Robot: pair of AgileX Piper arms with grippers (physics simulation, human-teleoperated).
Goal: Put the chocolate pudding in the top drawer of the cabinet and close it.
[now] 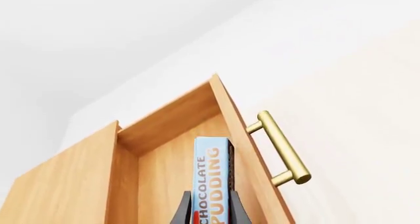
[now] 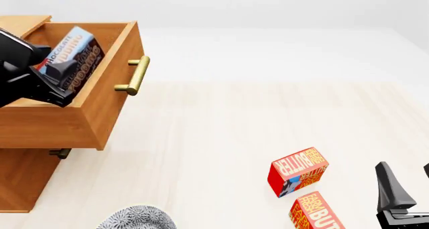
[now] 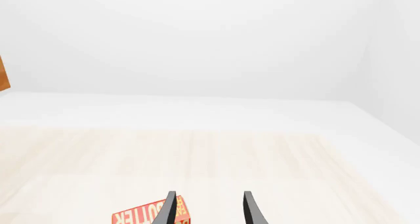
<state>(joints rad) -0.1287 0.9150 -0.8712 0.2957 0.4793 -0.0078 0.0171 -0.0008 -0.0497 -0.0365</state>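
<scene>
The chocolate pudding (image 2: 75,55), a blue and brown box, hangs tilted inside the opening of the top drawer (image 2: 47,126), which stands pulled out from the cabinet (image 2: 20,179). My left gripper (image 2: 64,72) is shut on the box. In the left wrist view the chocolate pudding (image 1: 213,175) sits between the black fingers (image 1: 180,211), above the drawer's wooden floor and close to its front panel, with the brass handle (image 1: 282,148) just beyond. My right gripper (image 2: 407,183) stands open at the near right edge of the table, and in the right wrist view this gripper (image 3: 208,210) holds nothing.
Two red-orange butter boxes (image 2: 298,171) (image 2: 318,214) lie near my right gripper; one butter box (image 3: 147,215) shows by its finger. A grey patterned dish (image 2: 137,220) pokes in at the front edge. A lower drawer handle (image 2: 59,152) sits under the open drawer.
</scene>
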